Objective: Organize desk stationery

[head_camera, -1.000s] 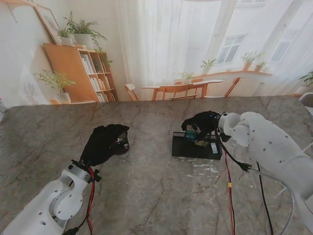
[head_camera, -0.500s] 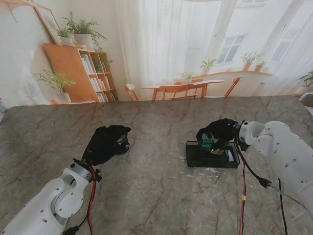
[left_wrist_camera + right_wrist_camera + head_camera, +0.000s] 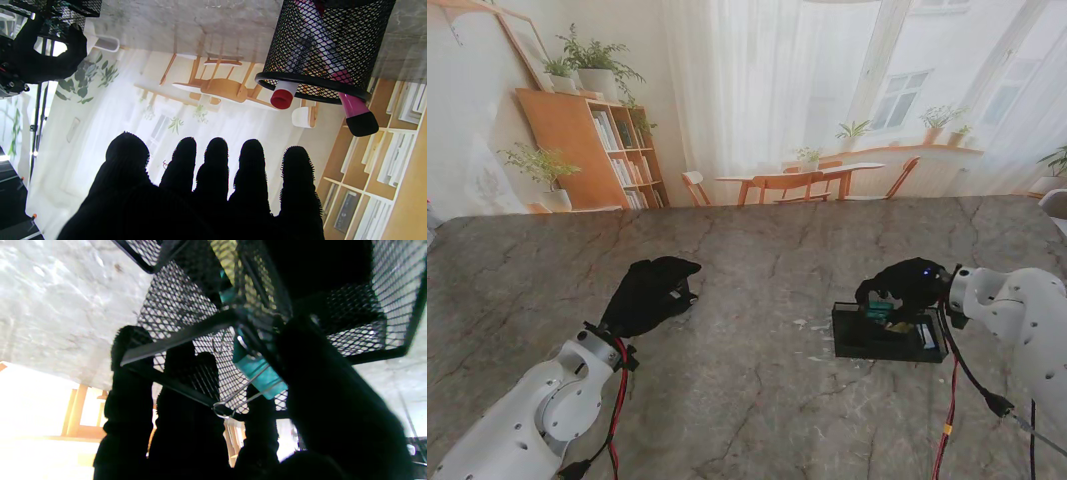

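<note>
Black glove fabric covers both hands. Since a second ago the left hand (image 3: pixel 649 293) has crept slightly forward and to the right, while the right hand (image 3: pixel 907 285) has dragged the mesh tray (image 3: pixel 889 338) well to the right across the marble table (image 3: pixel 747 400), from near the middle to the right side. One mesh cup (image 3: pixel 325 46) stands just beyond the left fingertips (image 3: pixel 217 150), to their outer side; the stand view hides it almost wholly behind the glove, but the left wrist view shows it holding two markers, one with a red cap (image 3: pixel 282 98) and one pink with a black cap (image 3: pixel 358 118). That view also shows all five left fingers straight and slightly apart, touching nothing. It catches the far-off right hand (image 3: pixel 43 53) and tray too. On the right, there is one tray; the right wrist view shows the fingers (image 3: pixel 128 380) hooked over its rim and the thumb (image 3: pixel 330 400) pressing the other side of the wire, clamping it. One teal binder clip (image 3: pixel 257 368) sits inside the tray between fingers and thumb, a detail the stand view gives only as a teal speck (image 3: pixel 882 306).
</note>
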{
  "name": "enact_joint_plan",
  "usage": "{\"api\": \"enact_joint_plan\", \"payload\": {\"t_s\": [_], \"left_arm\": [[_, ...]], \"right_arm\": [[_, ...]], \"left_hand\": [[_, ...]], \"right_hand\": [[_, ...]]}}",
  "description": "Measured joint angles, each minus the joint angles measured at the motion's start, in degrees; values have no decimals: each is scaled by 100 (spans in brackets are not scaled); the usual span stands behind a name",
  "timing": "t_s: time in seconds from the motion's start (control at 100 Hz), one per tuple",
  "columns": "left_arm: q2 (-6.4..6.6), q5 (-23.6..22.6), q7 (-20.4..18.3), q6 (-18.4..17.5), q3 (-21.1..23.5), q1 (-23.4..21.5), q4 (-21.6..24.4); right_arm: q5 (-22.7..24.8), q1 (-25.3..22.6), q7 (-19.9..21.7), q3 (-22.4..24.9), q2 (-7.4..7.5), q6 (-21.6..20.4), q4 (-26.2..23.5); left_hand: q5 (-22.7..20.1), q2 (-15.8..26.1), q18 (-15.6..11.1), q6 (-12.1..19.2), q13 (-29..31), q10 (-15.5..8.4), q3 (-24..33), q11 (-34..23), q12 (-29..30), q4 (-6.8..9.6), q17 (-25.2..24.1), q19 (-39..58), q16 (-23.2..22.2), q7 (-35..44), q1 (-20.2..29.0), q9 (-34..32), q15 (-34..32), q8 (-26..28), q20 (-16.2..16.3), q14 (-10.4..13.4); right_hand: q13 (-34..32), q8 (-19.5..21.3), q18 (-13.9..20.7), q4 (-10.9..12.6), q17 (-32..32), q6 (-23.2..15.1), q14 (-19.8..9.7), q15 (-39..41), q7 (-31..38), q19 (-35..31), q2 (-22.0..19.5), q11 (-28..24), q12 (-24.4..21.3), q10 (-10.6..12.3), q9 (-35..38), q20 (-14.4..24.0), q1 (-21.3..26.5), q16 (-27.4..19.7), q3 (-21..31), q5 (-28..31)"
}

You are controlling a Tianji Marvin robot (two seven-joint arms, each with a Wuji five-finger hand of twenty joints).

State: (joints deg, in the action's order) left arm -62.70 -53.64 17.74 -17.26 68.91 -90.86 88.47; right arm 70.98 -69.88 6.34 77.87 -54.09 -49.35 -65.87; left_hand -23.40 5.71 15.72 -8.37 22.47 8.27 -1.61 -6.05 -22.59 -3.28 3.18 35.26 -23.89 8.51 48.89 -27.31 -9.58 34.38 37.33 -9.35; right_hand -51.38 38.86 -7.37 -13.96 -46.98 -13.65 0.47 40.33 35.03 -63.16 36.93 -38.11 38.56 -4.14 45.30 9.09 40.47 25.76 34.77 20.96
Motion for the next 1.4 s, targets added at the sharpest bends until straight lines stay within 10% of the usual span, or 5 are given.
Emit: {"api": "enact_joint_plan", "payload": {"t_s": [0.72,0.94,0.98,1.02,1.4], "left_arm": [[6,-1,-34,-6,-46,43,-38],[7,4,-50,-6,-47,46,-38],[7,3,-43,-6,-47,46,-39],[7,2,-38,-6,-47,46,-39],[7,-4,3,-11,-37,38,-43]], "right_arm": [[567,-137,-707,227,208,-506,146],[546,-66,-572,177,218,-506,146],[521,-74,-499,198,212,-506,118],[513,-85,-462,213,208,-506,96],[279,-178,23,375,166,-506,-110]], "left_hand": [[0,0,0,0,0,0,-2,0,0,65,0,0,0,0,0,0,0,0,0,0],[0,0,0,0,0,0,-7,0,0,141,0,0,0,0,0,0,0,0,0,0],[0,0,0,0,0,0,3,0,0,-85,0,0,0,0,0,0,0,0,0,0],[0,0,0,0,0,0,-7,0,0,136,0,0,0,0,0,0,0,0,0,0],[-1,0,0,0,0,0,-2,0,0,63,0,0,0,0,0,0,0,0,0,0]], "right_hand": [[-4,-28,285,-105,3,-174,-153,-225,167,128,-54,40,0,-1,4,-134,0,11,-6,9],[233,-327,235,-102,417,-182,-160,-488,565,331,-119,266,10,-13,-279,630,91,12,-50,-238],[323,-327,219,-91,535,-158,-160,-478,581,319,-138,266,10,-13,-411,704,92,12,15,-264],[453,-327,150,66,700,-146,-160,-470,581,285,-138,266,-28,-2,-552,760,69,12,127,-269],[631,331,-233,751,1480,171,4,-350,201,-615,-910,318,-449,166,-868,1263,-868,-15,564,-183]]}}
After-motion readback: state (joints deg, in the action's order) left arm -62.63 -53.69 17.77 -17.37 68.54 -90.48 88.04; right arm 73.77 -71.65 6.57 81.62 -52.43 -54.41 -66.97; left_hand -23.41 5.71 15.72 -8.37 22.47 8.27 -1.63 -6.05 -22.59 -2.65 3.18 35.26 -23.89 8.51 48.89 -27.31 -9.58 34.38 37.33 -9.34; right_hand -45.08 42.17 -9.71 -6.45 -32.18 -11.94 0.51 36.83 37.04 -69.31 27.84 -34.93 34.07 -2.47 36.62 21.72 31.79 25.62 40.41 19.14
